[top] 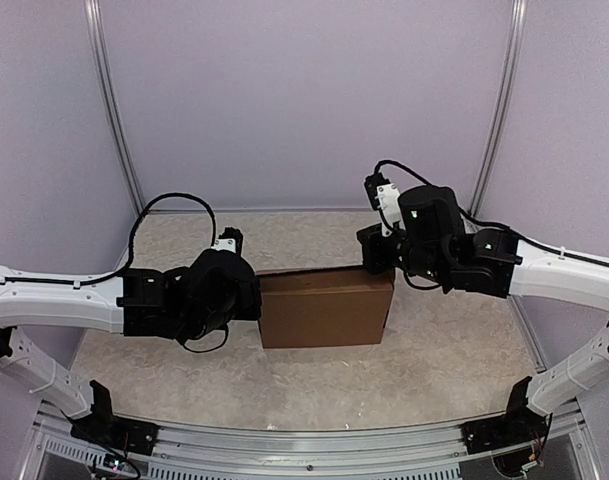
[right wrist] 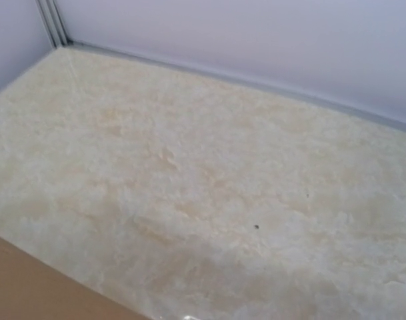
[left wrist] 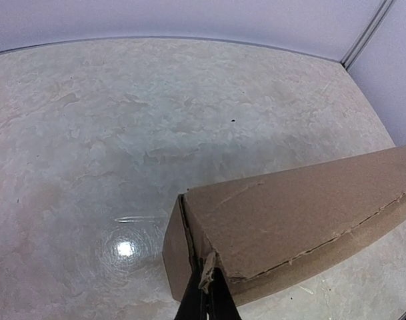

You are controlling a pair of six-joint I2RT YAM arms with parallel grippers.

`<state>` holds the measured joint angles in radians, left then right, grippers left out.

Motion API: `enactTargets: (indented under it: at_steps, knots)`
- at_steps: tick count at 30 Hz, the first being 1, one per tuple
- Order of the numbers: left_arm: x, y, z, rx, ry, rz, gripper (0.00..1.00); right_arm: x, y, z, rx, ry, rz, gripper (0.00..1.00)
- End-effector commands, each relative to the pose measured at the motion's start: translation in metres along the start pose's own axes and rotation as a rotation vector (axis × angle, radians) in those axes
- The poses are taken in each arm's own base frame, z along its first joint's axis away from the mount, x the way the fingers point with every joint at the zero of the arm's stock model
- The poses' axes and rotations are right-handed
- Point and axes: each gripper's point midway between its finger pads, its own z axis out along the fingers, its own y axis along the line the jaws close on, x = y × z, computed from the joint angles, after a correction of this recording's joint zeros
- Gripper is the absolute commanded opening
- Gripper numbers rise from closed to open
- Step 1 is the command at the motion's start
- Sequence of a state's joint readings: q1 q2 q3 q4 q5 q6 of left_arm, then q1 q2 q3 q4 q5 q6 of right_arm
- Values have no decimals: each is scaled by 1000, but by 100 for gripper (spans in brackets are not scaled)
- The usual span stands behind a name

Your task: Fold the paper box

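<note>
The marbled table (top: 454, 360) carries the paper box (top: 324, 310), which lies mid-table between the 2 arms. The left gripper (left wrist: 206, 297), mostly cut off at the bottom of its wrist view, pinches a frayed cardboard edge at the box's left corner. The right gripper (top: 376, 252) is at the far right corner, pressed together. Its fingers are hidden, so I cannot tell whether it holds anything.

The paper box (top: 324, 308) is set on the table (top: 434, 370) at the centre of the top view, its long side running left to right. The left gripper (left wrist: 206, 300) is placed at the box's left end, touching a corner at the bottom of the left wrist view. The right gripper (top: 376, 260) is placed at the box's upper right corner.
</note>
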<state>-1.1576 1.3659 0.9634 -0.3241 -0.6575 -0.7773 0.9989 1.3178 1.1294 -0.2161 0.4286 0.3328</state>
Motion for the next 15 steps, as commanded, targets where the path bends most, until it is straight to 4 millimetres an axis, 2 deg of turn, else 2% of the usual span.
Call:
enactTargets:
  at_steps: [1,3,7,9,11,15]
  knots:
    - [65,22,9,-41,227,120,0,22,3,14,0,-2,7,0]
    - [66,21,10,-37,235,126,0,40,2,19,2,18,33,0]
    - [68,18,9,-22,251,138,7,81,-2,29,8,79,77,0]
    - [68,14,7,6,256,144,17,97,-4,31,13,109,91,0]
    - [68,6,3,62,261,153,31,108,-6,31,20,125,99,0]
    - [68,-15,-10,229,291,195,57,115,-11,32,43,135,100,0]
